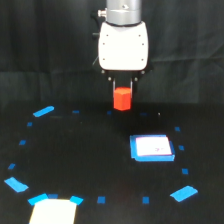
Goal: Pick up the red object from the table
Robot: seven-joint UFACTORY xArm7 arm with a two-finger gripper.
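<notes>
No brand, label or readable writing shows on any item; a faint mark on the white square with blue border (152, 148) is too blurred to read.

The table (90, 150) is a flat black surface carrying small blue tape marks (101, 200) set in a ring. Larger blue tape strips lie on that ring: one (43, 111) up and toward the exterior view's left of the white square, one (16, 185) lower and farther toward that side, and one (183, 193) below the square toward the exterior view's right. A pale tan object (52, 211), cut off by the frame edge, lies low and well toward the exterior view's left of the square. A black backdrop (45, 40) fills the area behind the arm.

The white gripper (123, 88) hangs above the square, slightly toward the exterior view's left of it. Nothing stands between the gripper and the square.

The red object (122, 98) sits between the two dark fingers (113, 83), its upper part enclosed by them and its lower part protruding beneath. The jaws pinch the red object at its sides. Whether its base touches the table cannot be told. It is well apart from the square.
</notes>
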